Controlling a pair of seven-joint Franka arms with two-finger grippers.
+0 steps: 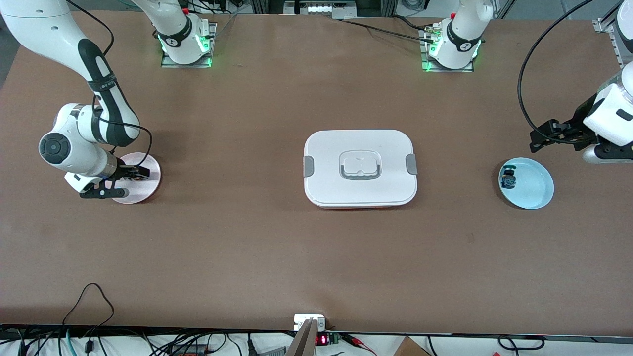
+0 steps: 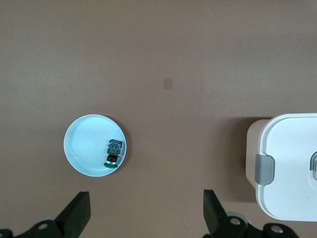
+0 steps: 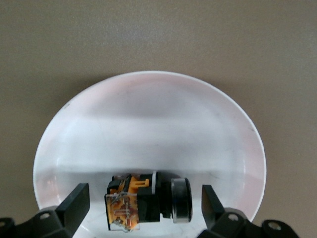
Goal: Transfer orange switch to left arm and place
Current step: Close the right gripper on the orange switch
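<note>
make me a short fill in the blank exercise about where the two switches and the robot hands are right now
1. The orange switch lies on the ____ plate.
2. The right hand is low over that plate with its fingers ____.
3. The blue-and-black switch lies on the light ____ plate.
4. The white ____ sits between the two plates.

Missing words: pink; open; blue; box

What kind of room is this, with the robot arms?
Probably a robot lab. Two white arms are bolted to a big brown table, cables run along its edge, and small parts sit ready for practice: an orange switch on a pink plate, another part on a blue plate.
</note>
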